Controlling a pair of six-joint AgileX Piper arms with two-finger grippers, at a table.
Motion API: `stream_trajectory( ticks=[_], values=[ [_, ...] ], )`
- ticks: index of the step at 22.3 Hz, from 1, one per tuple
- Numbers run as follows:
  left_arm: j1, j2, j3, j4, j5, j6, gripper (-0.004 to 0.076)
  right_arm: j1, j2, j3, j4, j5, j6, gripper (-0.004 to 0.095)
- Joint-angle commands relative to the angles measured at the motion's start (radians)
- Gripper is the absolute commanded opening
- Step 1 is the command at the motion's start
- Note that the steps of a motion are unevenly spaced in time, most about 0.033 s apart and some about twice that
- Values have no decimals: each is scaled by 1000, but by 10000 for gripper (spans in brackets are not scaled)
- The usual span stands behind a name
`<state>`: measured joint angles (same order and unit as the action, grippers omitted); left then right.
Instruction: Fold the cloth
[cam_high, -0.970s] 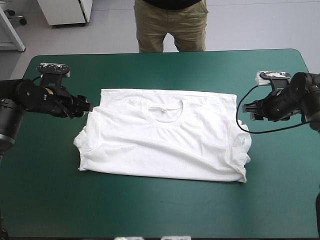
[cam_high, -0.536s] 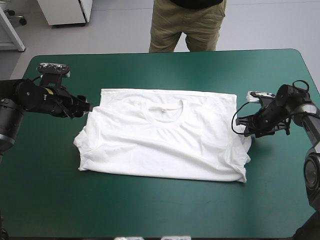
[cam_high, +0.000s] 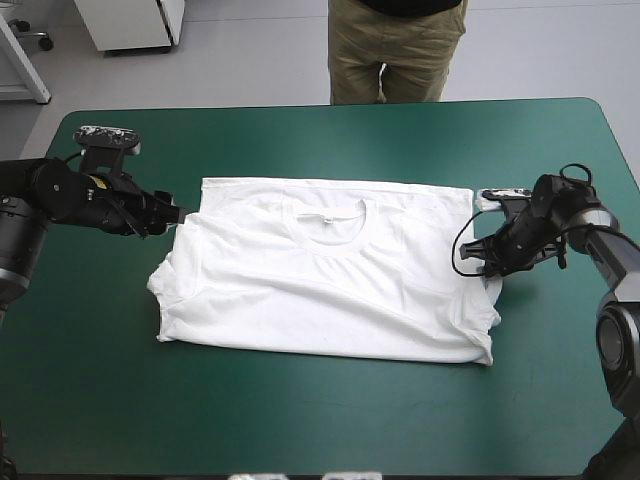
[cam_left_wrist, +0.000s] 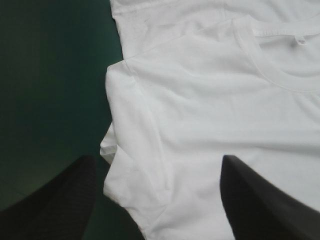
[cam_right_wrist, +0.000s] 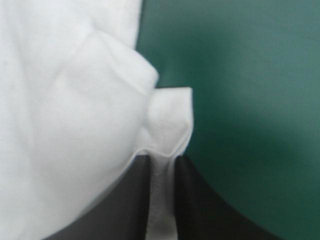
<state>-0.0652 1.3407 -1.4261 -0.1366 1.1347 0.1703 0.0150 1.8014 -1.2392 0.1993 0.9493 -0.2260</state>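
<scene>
1. Left tool (cam_high: 176, 214): open. Its two black fingers (cam_left_wrist: 60, 200) stand wide apart and hold nothing. The tool hovers well above the left edge of the white short-sleeved fabric T-shirt (cam_high: 320, 270), near that edge's far corner. In the left wrist view, one finger lies over the bare teal-green cover of the surface (cam_high: 300, 420) and the other over white fabric. The folded-in sleeve edge runs between them.

2. T-shirt: spread flat at the centre of the surface, with the round ribbed neckband and the hem toward the far edge and a fold toward the near edge. Both sleeves are tucked inward, so the outline is roughly rectangular. The fabric is soft and matte, with shallow wrinkles across the chest and bunched layers along both side edges.

3. Right tool (cam_right_wrist: 162, 159): all but closed, gripping the T-shirt. A thin strip of its right edge is pinched between the black fingers. A small rolled lump of fabric bulges just ahead of the fingertips. Smooth teal-green cover lies beside it, toward the surface's right edge.
</scene>
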Motion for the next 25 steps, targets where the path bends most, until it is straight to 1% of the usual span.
stream_trajectory(
  ticks=[1, 3, 5, 6, 8, 12, 14, 18, 20, 23, 25],
  values=[
    [-2, -29, -32, -10, -41, 2, 507, 49, 19, 10, 68, -8, -13, -22],
    [-2, -29, -32, -10, -41, 2, 506, 53, 18, 10, 31, -21, 6, -13],
    [-2, -29, -32, -3, -41, 2, 506, 53, 0, 10, -48, -47, 80, -13],
    [-2, -29, -32, -2, -36, 2, 506, 53, -38, 8, -123, -60, 122, -13],
    [-2, -29, -32, -2, -39, 2, 507, 53, -91, -4, -149, -60, 128, -13],
    [-2, -29, -32, -1, -43, 8, 506, 53, -222, -52, -170, -75, 141, -13],
    [-2, -29, -32, 6, -43, 8, 497, 53, -269, -86, -159, -67, 135, -13],
    [-2, -29, -32, 6, -43, 8, 494, 69, -300, -157, -120, 12, 102, -13],
    [-2, -29, -32, 6, -39, 8, 494, 118, -300, -172, -72, 54, 67, -13],
    [-2, -29, -32, 2, -36, 8, 494, 195, -296, -172, -58, 54, 67, -13],
    [-2, -29, -32, 11, -16, 19, 494, 275, -277, -172, -58, 52, 85, -13]
  ],
)
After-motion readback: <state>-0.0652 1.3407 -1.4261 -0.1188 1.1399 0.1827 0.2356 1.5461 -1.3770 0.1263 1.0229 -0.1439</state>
